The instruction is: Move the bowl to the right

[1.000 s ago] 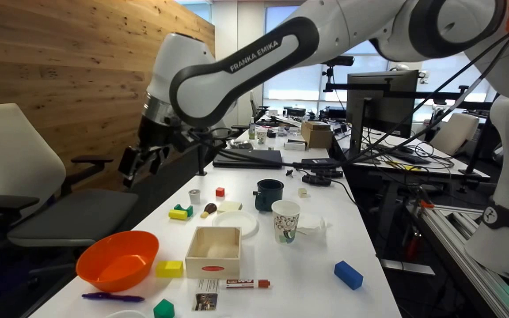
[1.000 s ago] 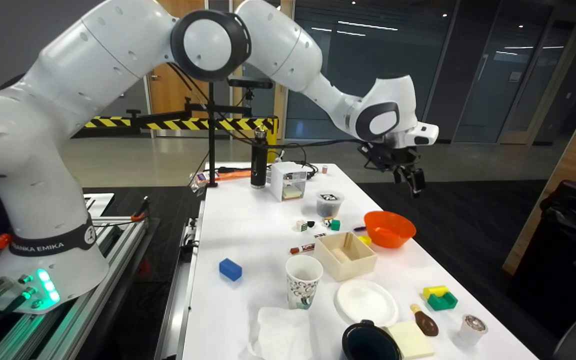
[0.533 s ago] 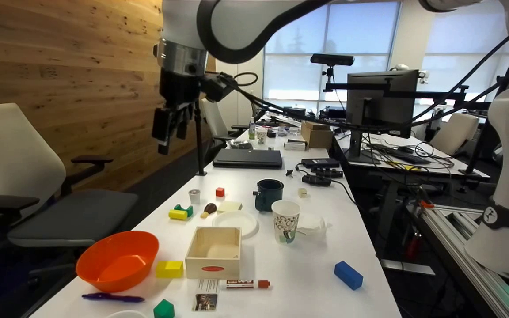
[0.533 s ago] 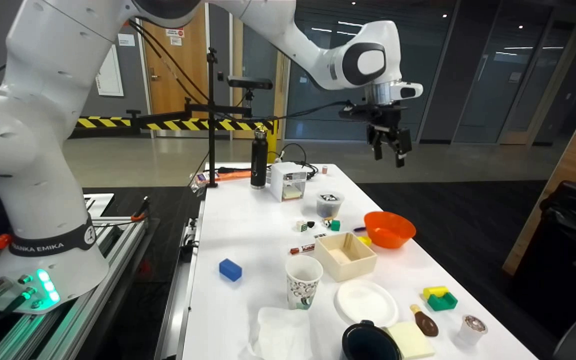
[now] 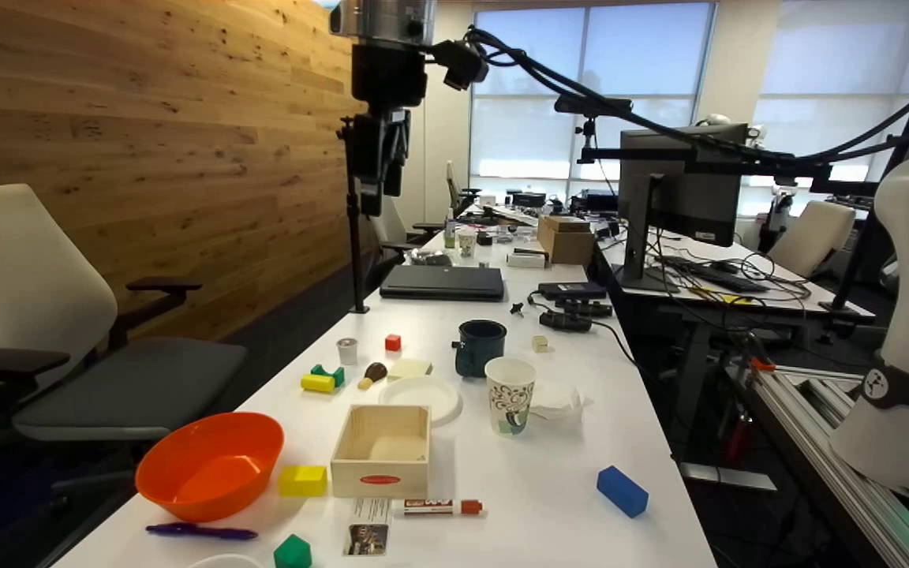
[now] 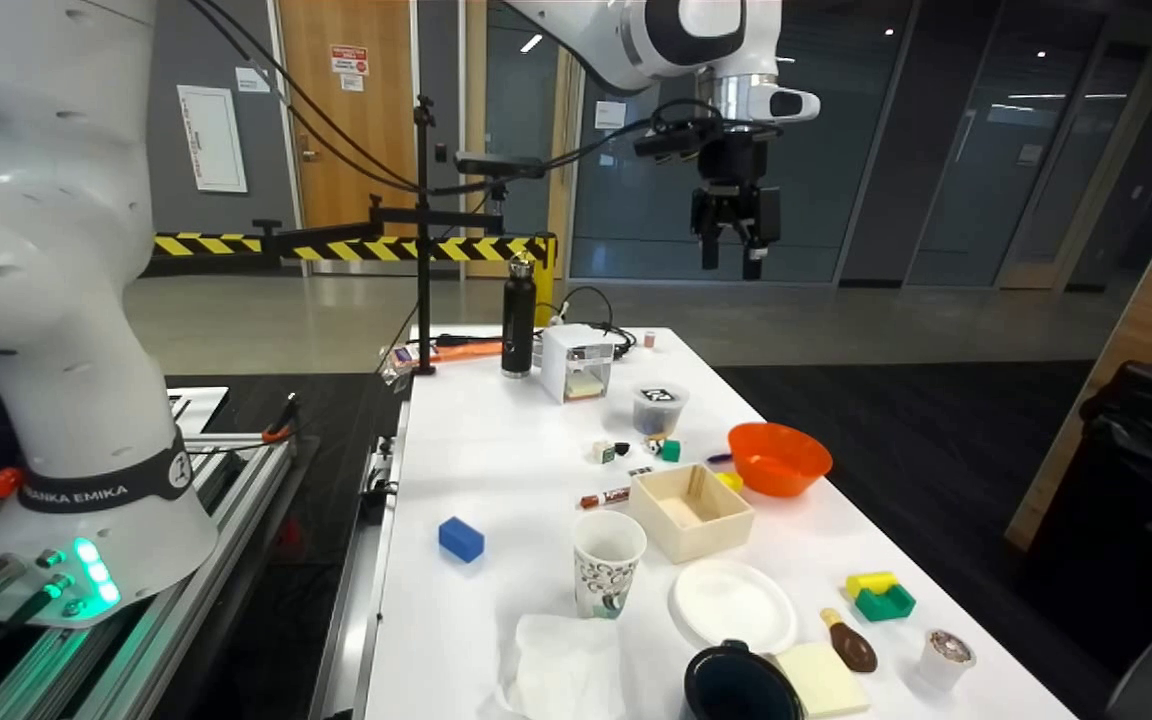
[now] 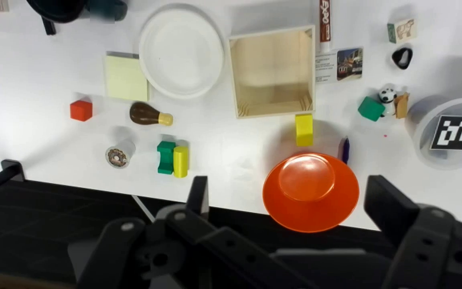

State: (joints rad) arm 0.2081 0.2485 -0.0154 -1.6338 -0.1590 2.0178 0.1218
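The orange bowl [image 5: 210,467] is placed at the lower left of the frame in an exterior view, upright on the white table [image 5: 541,493], near the edge of it. In the wrist view it is found below the centre and somewhat to the right, where its rim is seen to overlap the table edge. The gripper [image 6: 732,258] is seen in the upper right part of the frame in an exterior view, high over the level of the table and well apart from the orange bowl. Its fingers [image 7: 197,194] are directed downward and are spread wide, and nothing is held between them. In the wrist view the orange bowl is framed by the two fingers, one at its left and one at its right.

Just above the orange bowl in the wrist view, a yellow block [image 7: 304,130] is located, between it and a wooden box [image 7: 271,60]. A purple pen [image 7: 345,151] is laid at the upper right of the orange bowl; whether the two are touching cannot be told. A white plate [image 7: 181,52] is shown at the upper left. In an exterior view, a blue block [image 5: 622,492] is seen at the lower right of the frame.
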